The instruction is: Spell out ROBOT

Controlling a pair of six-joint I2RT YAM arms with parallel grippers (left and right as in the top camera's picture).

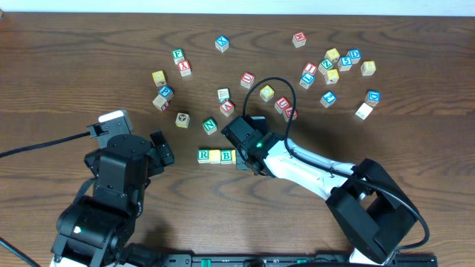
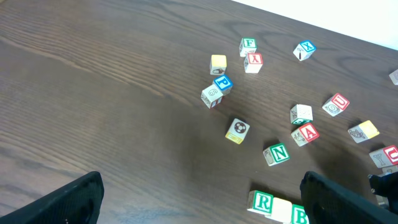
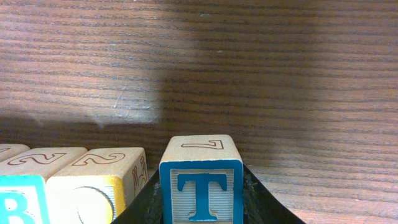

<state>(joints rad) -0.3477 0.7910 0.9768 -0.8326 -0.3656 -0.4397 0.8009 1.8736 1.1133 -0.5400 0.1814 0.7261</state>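
Observation:
A row of cubes lies at the table's middle: green R [image 1: 203, 155], a yellow-faced cube [image 1: 215, 156], green B [image 1: 227, 156]. My right gripper [image 1: 245, 152] hangs over the row's right end and hides what lies there from above. The right wrist view shows the B [image 3: 12, 202], a second yellow-faced cube [image 3: 93, 190] and the blue T cube [image 3: 201, 183]. The T stands between my right gripper's [image 3: 201, 202] black fingers [image 3: 258, 202], which press its sides. A narrow gap separates the T from the yellow cube. My left gripper [image 2: 202, 202] is open and empty, left of the R [image 2: 263, 201].
Loose cubes lie behind the row: green N [image 1: 210, 126], red A [image 1: 227, 108], a yellow one [image 1: 182, 119], and a cluster at the back right [image 1: 330, 67]. A black cable [image 1: 271, 83] loops above the right arm. The left arm's wrist and gripper fill the near left.

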